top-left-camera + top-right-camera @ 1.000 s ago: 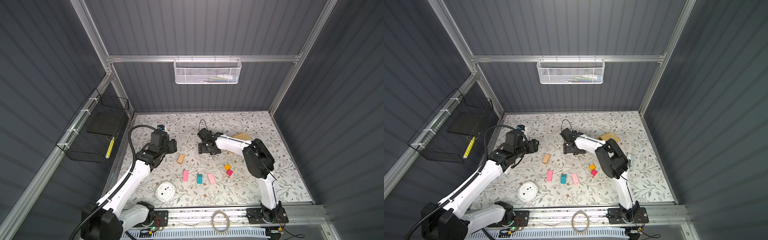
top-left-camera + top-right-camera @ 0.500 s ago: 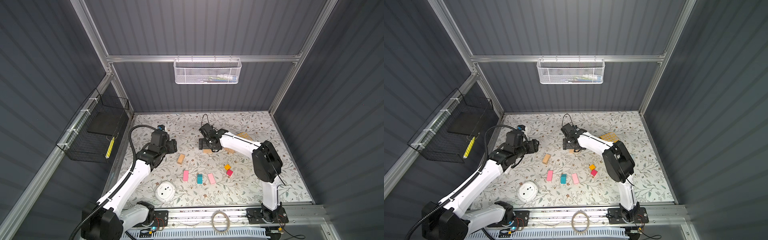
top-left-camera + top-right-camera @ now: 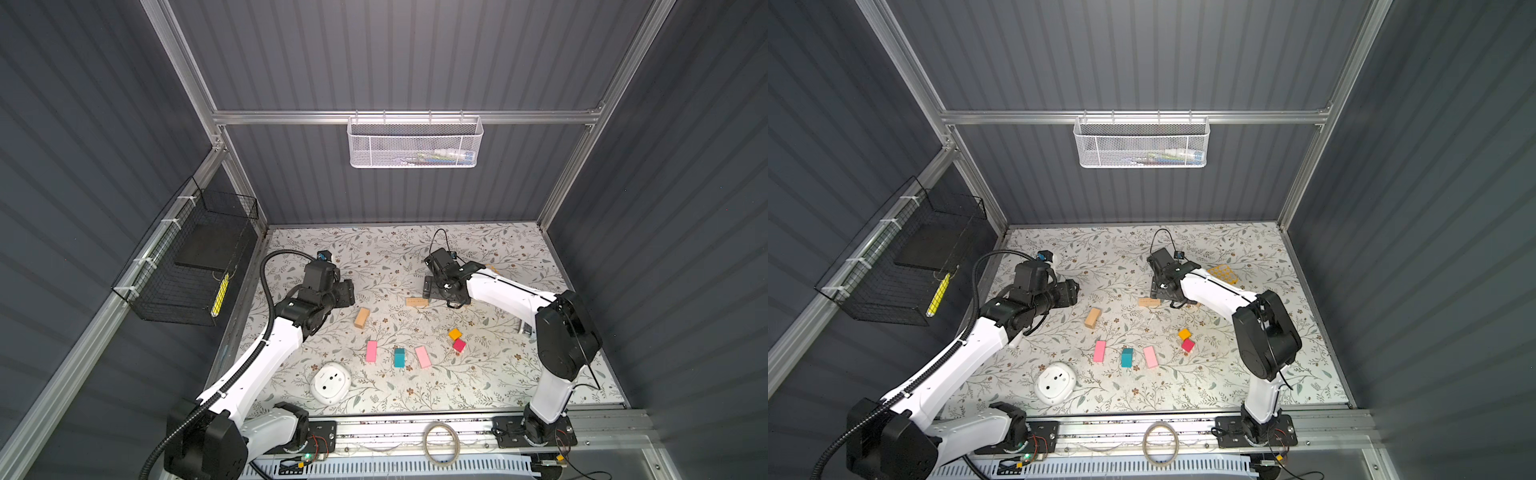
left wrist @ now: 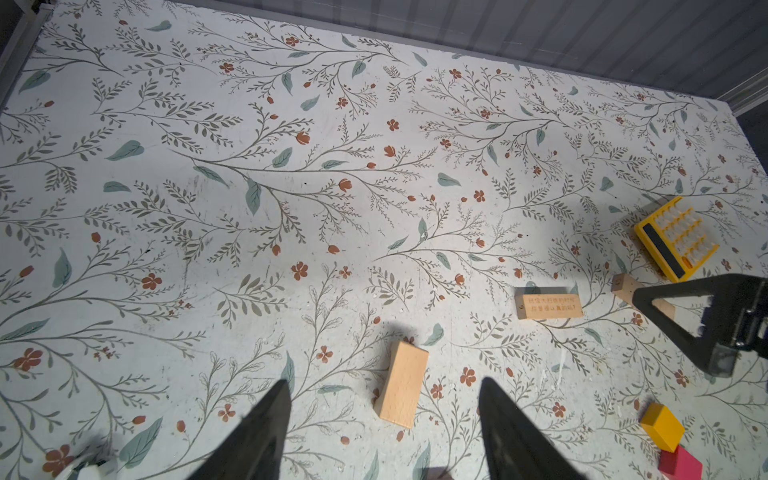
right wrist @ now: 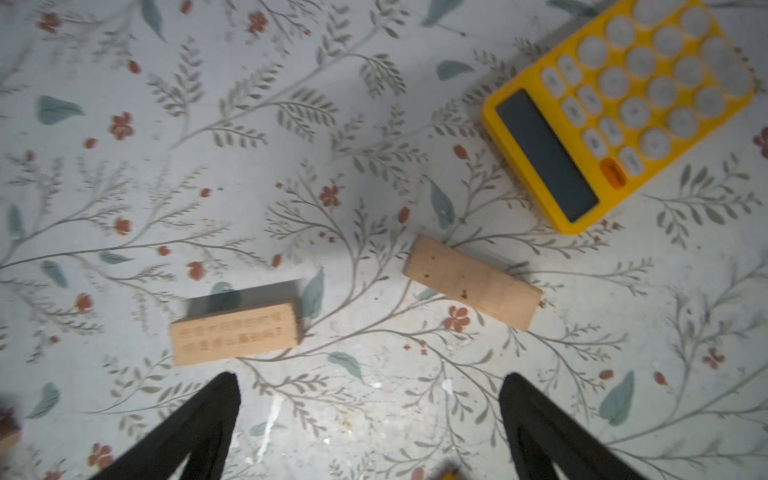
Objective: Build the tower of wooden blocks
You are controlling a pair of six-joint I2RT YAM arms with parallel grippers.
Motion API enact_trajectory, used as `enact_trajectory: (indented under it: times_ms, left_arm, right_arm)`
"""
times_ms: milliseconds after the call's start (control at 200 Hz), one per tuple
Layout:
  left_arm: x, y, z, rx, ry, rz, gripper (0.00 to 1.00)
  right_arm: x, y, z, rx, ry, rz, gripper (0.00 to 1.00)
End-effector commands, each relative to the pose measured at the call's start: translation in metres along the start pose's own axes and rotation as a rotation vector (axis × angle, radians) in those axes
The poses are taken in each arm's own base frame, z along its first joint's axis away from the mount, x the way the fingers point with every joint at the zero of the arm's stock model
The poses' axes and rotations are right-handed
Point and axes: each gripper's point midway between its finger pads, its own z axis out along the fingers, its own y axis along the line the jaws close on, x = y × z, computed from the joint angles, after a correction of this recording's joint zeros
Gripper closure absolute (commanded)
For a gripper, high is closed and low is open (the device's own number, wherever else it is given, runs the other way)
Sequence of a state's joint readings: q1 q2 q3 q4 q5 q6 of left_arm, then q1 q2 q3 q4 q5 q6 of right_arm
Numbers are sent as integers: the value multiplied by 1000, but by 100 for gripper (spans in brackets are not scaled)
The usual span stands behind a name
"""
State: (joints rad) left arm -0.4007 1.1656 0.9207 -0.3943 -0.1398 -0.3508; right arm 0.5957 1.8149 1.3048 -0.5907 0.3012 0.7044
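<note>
The bench is evenly bright, the walls dim, the right wrist view blurred (soft shadow just beside the engraved tan bar).

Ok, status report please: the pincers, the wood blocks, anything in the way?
Left pincer and right pincer open, empty. No tower yet; wood blocks lie loose on the table. Right pincer near two tan bars. Yellow calculator near one bar.
</note>
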Motion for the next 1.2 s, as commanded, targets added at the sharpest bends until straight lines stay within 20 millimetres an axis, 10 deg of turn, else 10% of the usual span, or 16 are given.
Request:
enact_trajectory:
  times_ms: [0, 1196]
  left_arm:
    - [0, 1, -1, -16, 8, 26, 29]
    - [3, 9, -5, -62, 24, 39, 28]
  right_arm:
    - [2, -18, 5, 35, -9, 74, 1]
    - [1, -52, 55, 93, 39, 228, 1]
